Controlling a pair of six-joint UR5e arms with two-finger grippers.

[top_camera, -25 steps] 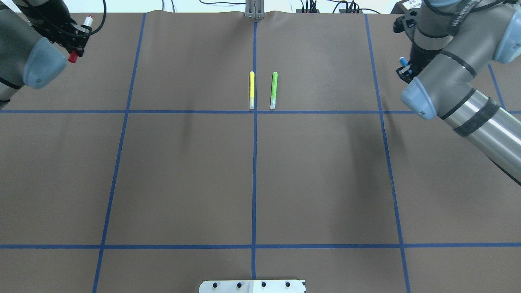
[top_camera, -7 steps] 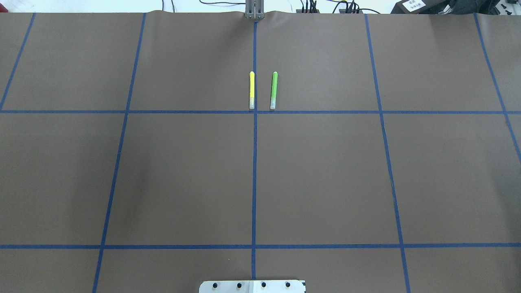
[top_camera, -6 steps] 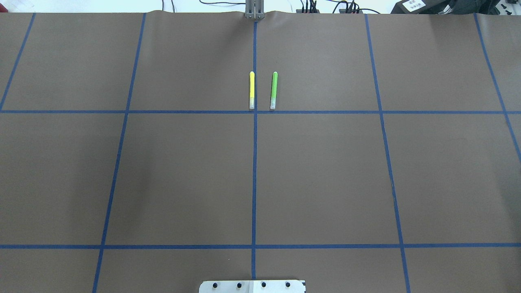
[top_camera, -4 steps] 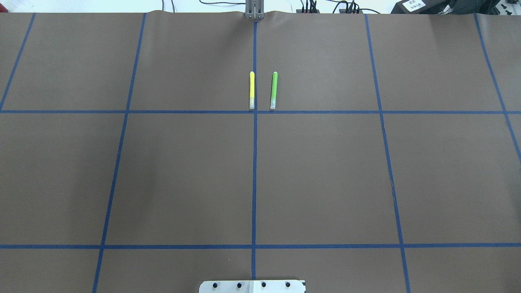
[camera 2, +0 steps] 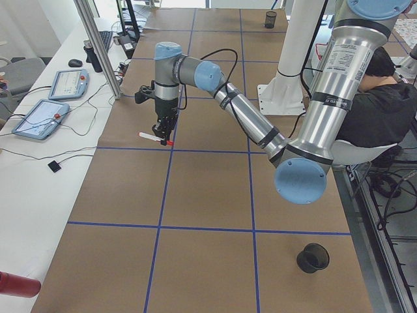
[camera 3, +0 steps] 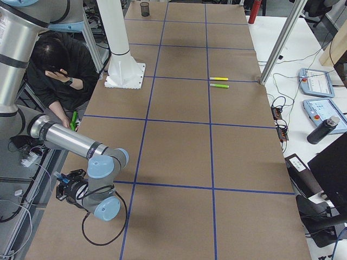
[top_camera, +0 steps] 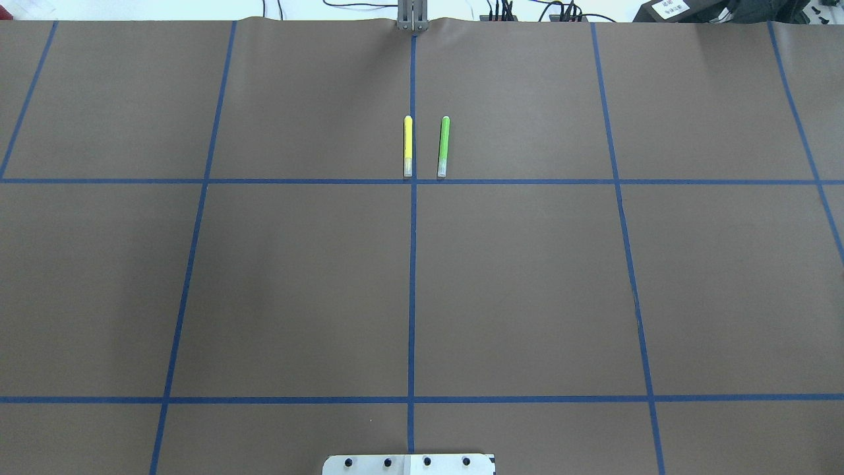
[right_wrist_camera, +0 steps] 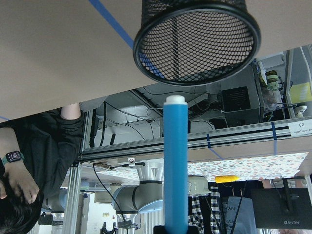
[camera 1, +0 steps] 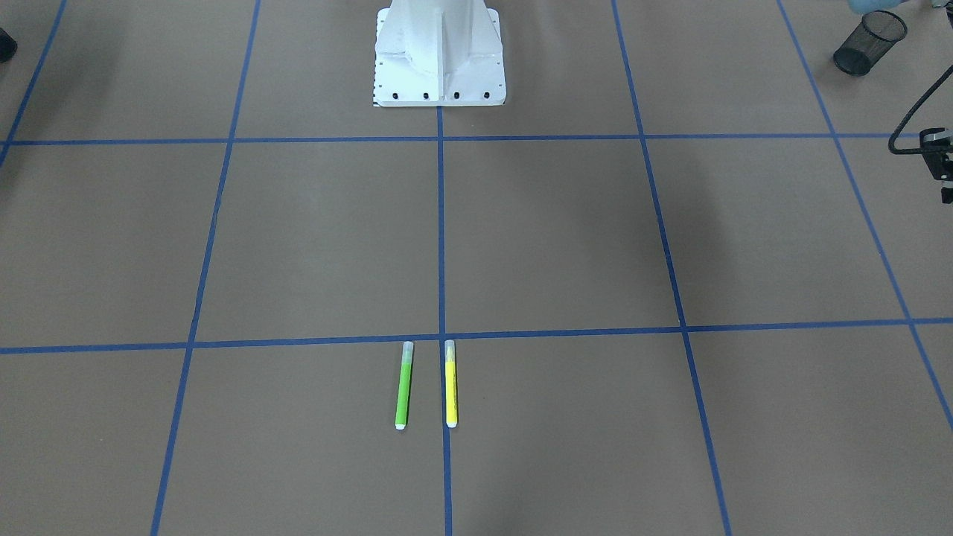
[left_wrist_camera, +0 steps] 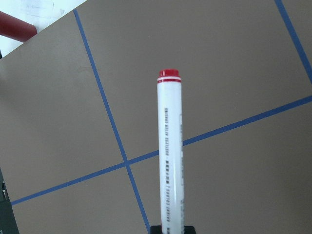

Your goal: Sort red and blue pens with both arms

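In the left wrist view the red pen, white-barrelled with a red end band, sticks straight out of my left gripper, which is shut on it above the brown table. The exterior left view shows that gripper pointing down over the table's left half, the red pen lying crosswise in it. My right gripper is shut on the blue pen, whose white end points at the mouth of a black mesh cup. In the exterior right view the right gripper hangs over the table near its robot-side edge.
A yellow marker and a green marker lie side by side at the table's middle far side. Another black mesh cup stands near the left end, also seen as a cup. A person sits behind the white robot base.
3.5 s ago both arms stood in the overhead view's far corners with their pens. Both have since left that view; over the last second nothing on the table moved.
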